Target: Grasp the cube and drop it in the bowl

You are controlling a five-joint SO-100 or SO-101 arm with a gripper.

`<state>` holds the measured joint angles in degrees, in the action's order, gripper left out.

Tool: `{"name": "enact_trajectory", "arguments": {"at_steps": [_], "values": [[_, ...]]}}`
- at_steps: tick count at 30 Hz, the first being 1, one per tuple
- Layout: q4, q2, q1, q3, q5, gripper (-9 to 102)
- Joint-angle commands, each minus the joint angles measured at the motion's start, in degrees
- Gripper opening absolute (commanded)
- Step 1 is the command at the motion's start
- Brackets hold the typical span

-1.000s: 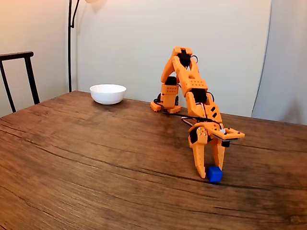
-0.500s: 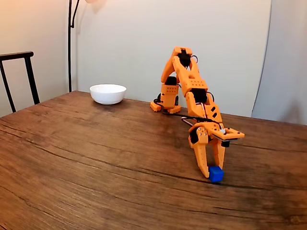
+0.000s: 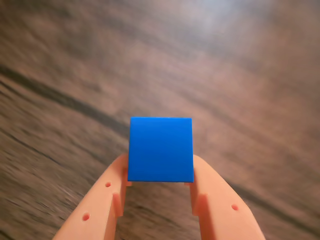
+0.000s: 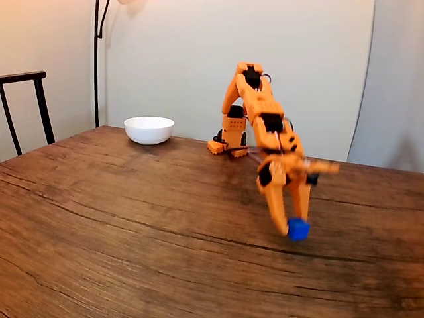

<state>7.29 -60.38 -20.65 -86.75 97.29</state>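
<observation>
A small bright-blue cube [image 3: 160, 149] sits clamped between my two orange fingertips in the wrist view. My gripper [image 3: 160, 175] is shut on it. In the fixed view the cube [image 4: 298, 230] hangs a little above the wooden table, held by the gripper [image 4: 294, 228] at the end of the orange arm, on the right side of the table. The white bowl [image 4: 149, 129] stands at the far edge of the table, well to the left of the arm's base.
The arm's base [image 4: 231, 141] is mounted at the table's far edge. A dark chair back [image 4: 25, 106] stands at the far left, and a lamp pole [image 4: 97, 59] rises behind the bowl. The wooden table [image 4: 119, 218] stretches wide to the left.
The gripper has closed on the cube and lifted it slightly off the table; the arm is blurred from motion.
</observation>
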Motion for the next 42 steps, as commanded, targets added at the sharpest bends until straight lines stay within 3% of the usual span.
{"name": "enact_trajectory", "arguments": {"at_steps": [1, 15, 30, 42], "values": [[1.5, -7.1, 1.2, 1.0, 1.7, 4], [32.2, -37.1, 6.9, -7.6, 8.9, 5], [42.6, -62.9, 18.4, -23.5, 11.1, 5], [55.1, -86.3, 34.8, -33.1, 11.1, 4]]}}
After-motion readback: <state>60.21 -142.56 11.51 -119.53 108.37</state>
